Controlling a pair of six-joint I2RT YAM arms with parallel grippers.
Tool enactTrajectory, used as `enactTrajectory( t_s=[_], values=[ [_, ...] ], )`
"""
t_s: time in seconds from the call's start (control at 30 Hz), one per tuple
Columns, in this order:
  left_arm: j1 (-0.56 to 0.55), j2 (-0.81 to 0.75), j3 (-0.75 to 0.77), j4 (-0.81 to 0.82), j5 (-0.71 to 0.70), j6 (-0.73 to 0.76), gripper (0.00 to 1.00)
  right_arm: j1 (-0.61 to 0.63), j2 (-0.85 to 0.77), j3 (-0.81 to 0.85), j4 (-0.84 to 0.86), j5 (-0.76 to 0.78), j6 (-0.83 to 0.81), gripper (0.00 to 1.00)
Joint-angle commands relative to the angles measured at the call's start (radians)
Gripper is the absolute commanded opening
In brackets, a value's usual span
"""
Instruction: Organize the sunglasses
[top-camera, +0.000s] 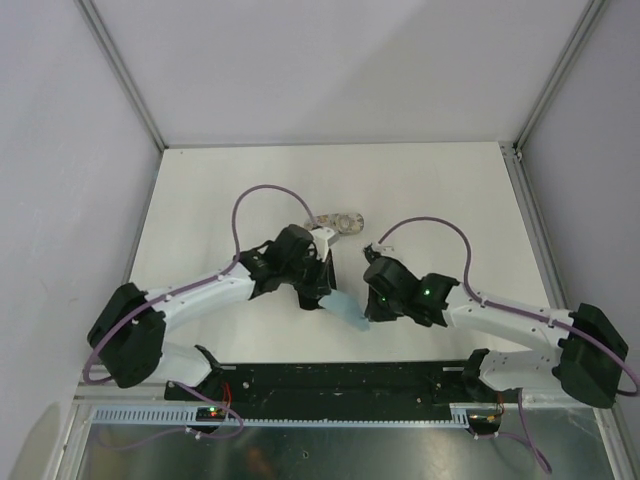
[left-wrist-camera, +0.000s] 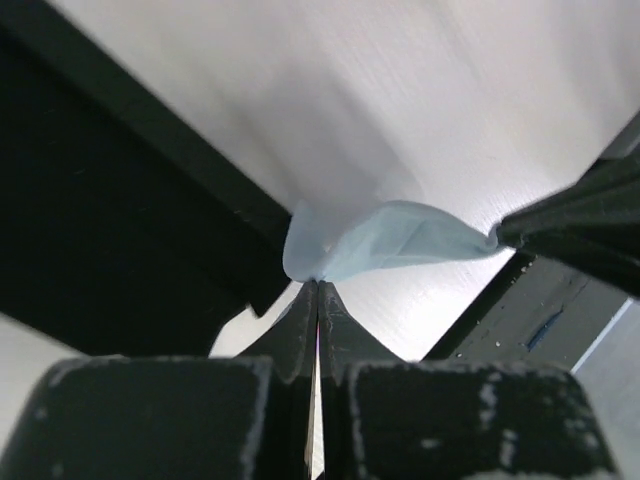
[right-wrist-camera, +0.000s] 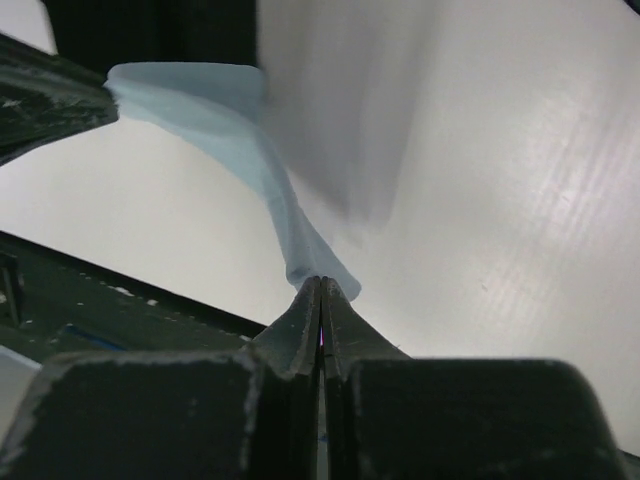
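Two grippers meet just below the middle of the top view, and one pale blue cloth (top-camera: 346, 308) hangs stretched between them. The left gripper (top-camera: 327, 299) has its fingers pressed together on the cloth's left end; in its own wrist view the left gripper (left-wrist-camera: 317, 287) pinches a bunched corner of the cloth (left-wrist-camera: 400, 240) at the frame's centre, with no gap between the fingers. The right gripper (top-camera: 363, 320) is likewise clamped on the other end (its wrist view shows the right gripper (right-wrist-camera: 320, 284) with its fingers flat together on a twisted corner of the cloth (right-wrist-camera: 225, 115)). Each wrist view also catches the opposite gripper's dark tip at the cloth's far end.

One beige patterned oval case (top-camera: 338, 221) lies on the white table (top-camera: 430, 190), just above the left wrist in the top view, partly covered by it.

Neither pair of sunglasses can be made out in any view; the arms cover the table's centre.
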Motion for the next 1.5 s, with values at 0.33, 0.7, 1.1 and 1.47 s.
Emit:
enactTrajectory(
  t_s=[0.33, 0.7, 1.1, 1.47],
  values=[
    [0.194, -0.258, -0.03, -0.16, -0.138, -0.079, 0.0, 0.091, 0.228, 0.314, 0.131, -0.047, -0.051, 0.0],
    [0.338, -0.25, 0.017, -0.179, -0.159, -0.021, 0.0, 0.104, 0.393, 0.412, 0.276, -0.058, -0.012, 0.0],
    [0.357, -0.037, 0.14, -0.171, -0.168, -0.004, 0.0, 0.11, 0.5, 0.413, 0.306, 0.022, 0.083, 0.0],
    [0.343, 0.089, 0.189, -0.11, -0.113, 0.01, 0.0, 0.103, 0.542, 0.411, 0.269, 0.085, 0.132, 0.0]
  ],
)
